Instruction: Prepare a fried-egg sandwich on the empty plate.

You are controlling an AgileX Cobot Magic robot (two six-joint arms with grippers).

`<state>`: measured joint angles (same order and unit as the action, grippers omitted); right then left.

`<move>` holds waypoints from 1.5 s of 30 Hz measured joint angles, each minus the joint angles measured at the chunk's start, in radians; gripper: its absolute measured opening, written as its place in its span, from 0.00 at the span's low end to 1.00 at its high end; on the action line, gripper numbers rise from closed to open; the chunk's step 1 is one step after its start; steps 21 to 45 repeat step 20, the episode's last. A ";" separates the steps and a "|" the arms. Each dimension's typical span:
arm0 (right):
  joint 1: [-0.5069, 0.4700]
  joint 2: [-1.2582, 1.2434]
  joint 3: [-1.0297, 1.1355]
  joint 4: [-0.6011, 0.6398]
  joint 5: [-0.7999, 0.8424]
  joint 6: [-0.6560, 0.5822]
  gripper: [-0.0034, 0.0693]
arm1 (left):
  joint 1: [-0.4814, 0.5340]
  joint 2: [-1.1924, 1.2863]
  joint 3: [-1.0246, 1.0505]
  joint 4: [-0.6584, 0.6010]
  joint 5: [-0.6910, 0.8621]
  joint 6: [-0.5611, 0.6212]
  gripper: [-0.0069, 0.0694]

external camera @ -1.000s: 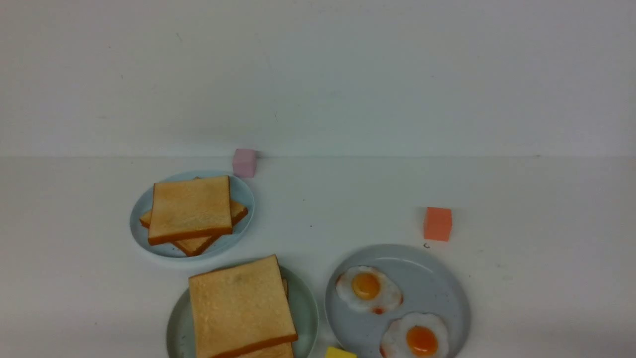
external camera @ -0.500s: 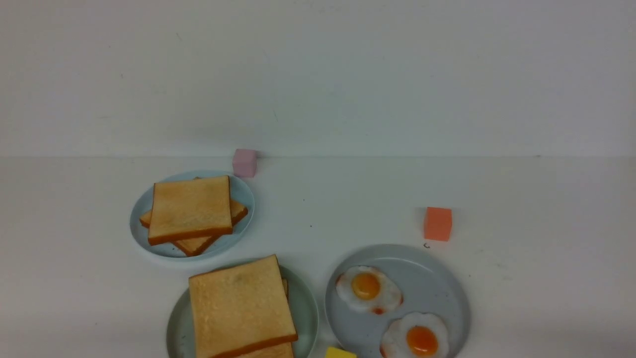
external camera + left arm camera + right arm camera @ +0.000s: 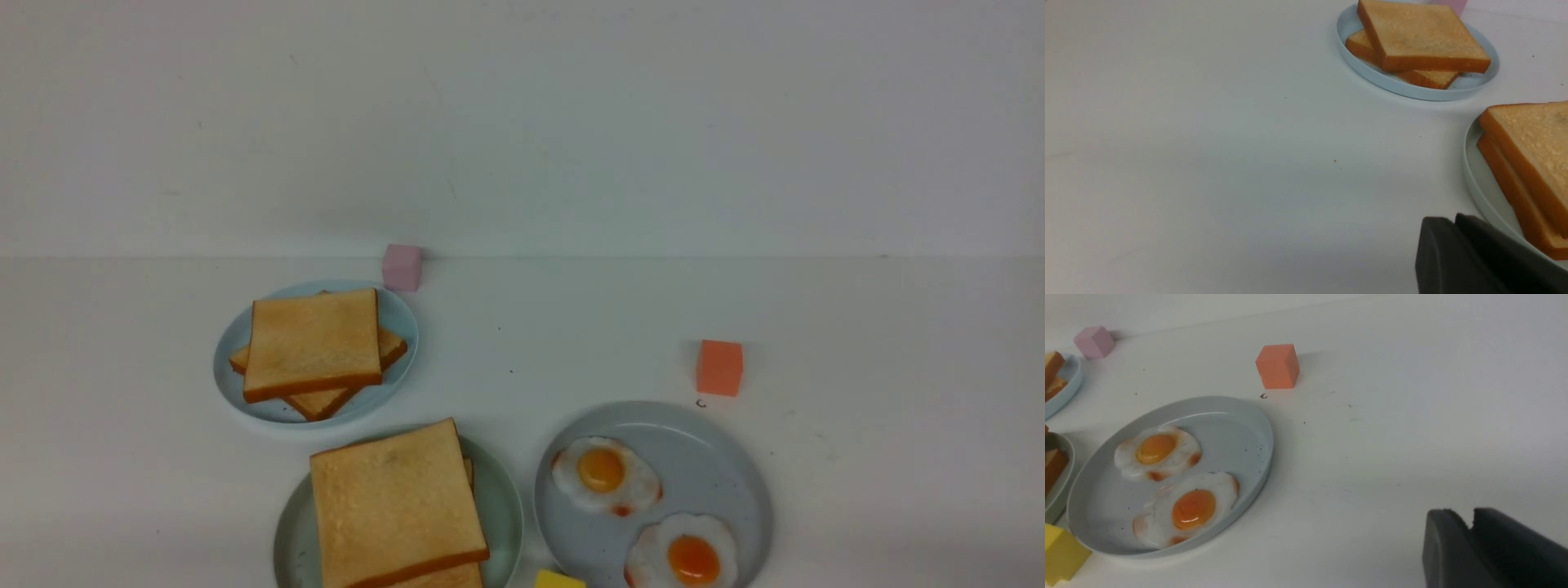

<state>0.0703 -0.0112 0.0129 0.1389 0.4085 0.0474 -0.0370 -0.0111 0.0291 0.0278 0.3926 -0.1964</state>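
Step in hand: sandwich is looking finished; arms should be keeping clear of the stack.
Sandwich: two golden toast slices sitting stacked on the mint plate, near bench edge; egg not showing between them.
Left gripper: jaws lying together, holding nothing.
Right gripper: partly open, empty, resting apart from the egg plate.

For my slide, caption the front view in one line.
Sandwich stacked on mint plate, spare toast behind, two fried eggs on grey plate; coloured cubes scattered.
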 joint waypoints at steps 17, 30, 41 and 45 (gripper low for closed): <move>0.000 0.000 0.000 0.000 0.000 0.000 0.24 | 0.000 0.000 0.000 0.000 0.000 0.000 0.18; 0.000 0.000 0.000 0.000 0.000 0.000 0.24 | 0.000 0.000 0.000 0.000 0.000 0.000 0.19; 0.000 0.000 0.000 0.000 0.000 0.000 0.24 | 0.000 0.000 0.000 0.000 0.000 0.000 0.19; 0.000 0.000 0.000 0.000 0.000 0.000 0.24 | 0.000 0.000 0.000 0.000 0.000 0.000 0.19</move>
